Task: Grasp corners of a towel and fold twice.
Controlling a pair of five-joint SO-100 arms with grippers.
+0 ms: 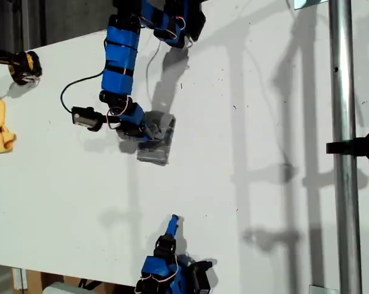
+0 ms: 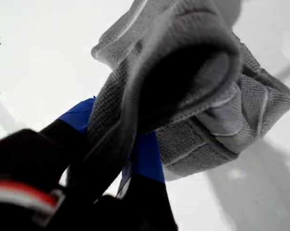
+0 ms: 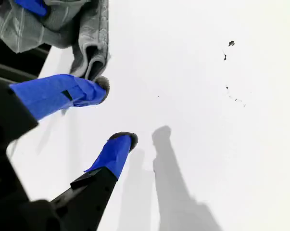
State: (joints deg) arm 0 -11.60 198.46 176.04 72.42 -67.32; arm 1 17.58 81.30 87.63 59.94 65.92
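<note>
Clamping the bunched towel [image 2: 193, 91] between its jaws, my first gripper [image 2: 135, 159] holds our cloth (folds drooping); ahead, my second gripper [image 3: 118, 113] gapes apart, holding nothing.

Blue arms [image 1: 120, 58], black cables [image 1: 80, 82]

No readable text, label, brand, number or sign found in any view: none on towel [image 2: 193, 91], none on table [image 1: 264, 122], none on arms.
</note>
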